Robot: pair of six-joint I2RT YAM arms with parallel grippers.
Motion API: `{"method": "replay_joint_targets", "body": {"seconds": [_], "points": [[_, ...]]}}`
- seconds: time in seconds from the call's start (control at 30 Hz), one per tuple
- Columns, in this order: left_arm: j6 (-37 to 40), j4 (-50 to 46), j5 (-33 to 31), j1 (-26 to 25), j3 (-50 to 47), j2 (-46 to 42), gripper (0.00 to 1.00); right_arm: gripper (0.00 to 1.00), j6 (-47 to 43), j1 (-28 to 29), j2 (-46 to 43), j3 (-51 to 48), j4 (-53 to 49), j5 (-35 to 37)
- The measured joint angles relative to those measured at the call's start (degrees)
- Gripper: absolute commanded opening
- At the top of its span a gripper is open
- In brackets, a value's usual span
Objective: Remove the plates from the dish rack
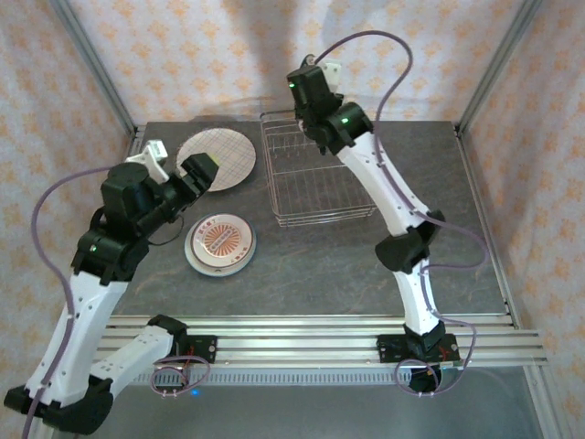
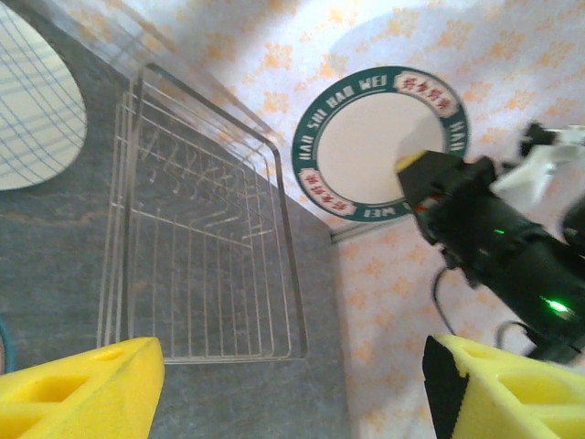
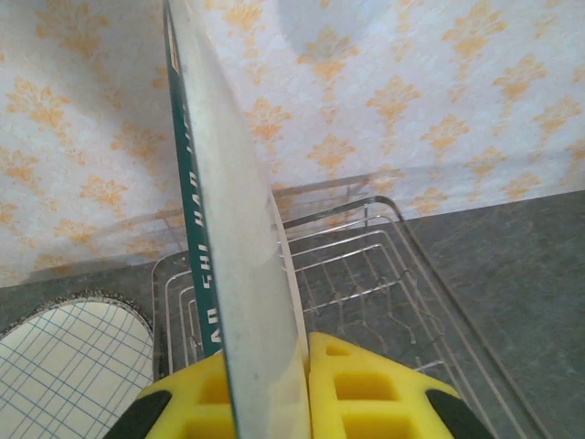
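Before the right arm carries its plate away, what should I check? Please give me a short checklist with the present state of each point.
1. Right gripper shut on the green-rimmed plate: ok, the plate stands edge-on between both pads.
2. Plate clear of the dish rack: ok, it looks free of the wires.
3. No plate left in the rack: ok, bare tines in the left wrist view.
4. Left gripper open and empty: ok.
5. Left arm away from the set-down area: not ok, its gripper hangs at the edge of the grid plate, near the stack of plates.
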Motion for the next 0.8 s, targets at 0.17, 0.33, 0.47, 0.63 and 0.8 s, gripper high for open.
{"method": "replay_joint_targets", "body": {"seconds": [0.17, 0.33, 0.47, 0.63, 0.8], "points": [[-2.4, 5.5, 1.3, -4.6, -0.1, 5.6, 0.75, 0.0, 0.0, -3.0, -9.8, -8.5, -0.9, -5.2], [-5.7, 14.2, 1.7, -9.7, -0.5, 11.5, 0.75, 0.0, 2.8, -8.3, -16.7, -12.3, -3.5, -17.0], [-7.8, 18.7, 2.4, -13.6, 1.1, 19.3, 0.75, 0.0, 5.4, -11.9, -20.6, -13.9, -4.9, -26.7], [-10.0, 22.9, 3.2, -17.1, 4.5, 28.6, 0.75, 0.0, 8.8, -14.8, -25.0, -18.2, -5.2, -36.3], [-12.5, 28.3, 3.0, -18.3, 5.7, 32.5, 0.75, 0.0, 11.5, -17.1, -28.5, -23.6, -5.2, -42.7]]}}
